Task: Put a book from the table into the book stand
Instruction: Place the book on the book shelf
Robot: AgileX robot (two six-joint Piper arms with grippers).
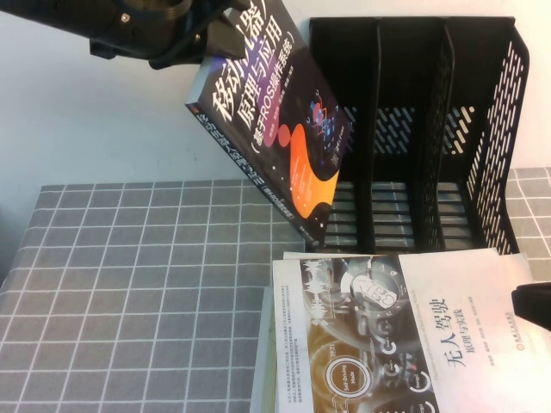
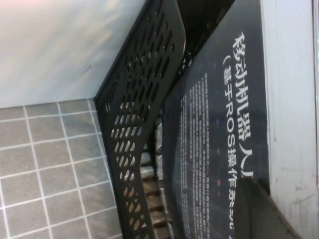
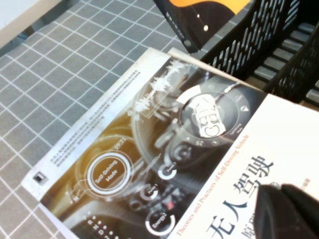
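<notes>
The navy book (image 1: 274, 112) with its white Chinese title and orange blob hangs tilted in the air, its lower corner just in front of the left compartment of the black book stand (image 1: 413, 129). My left gripper (image 1: 196, 36) is shut on the book's upper edge. In the left wrist view one finger (image 2: 256, 209) lies on the book's cover (image 2: 219, 124), with the stand's perforated side (image 2: 139, 114) beside it. My right gripper (image 1: 534, 305) is shut and empty, low over the white-and-grey book (image 1: 387, 344). It also shows in the right wrist view (image 3: 284, 199).
The white-and-grey book (image 3: 164, 149) with gear graphics lies flat in front of the stand, on another book beneath it. The grid-cloth table (image 1: 129, 284) spreads to the left. A pale wall stands behind. The navy book's corner (image 3: 209, 10) and the stand (image 3: 269, 40) show beyond.
</notes>
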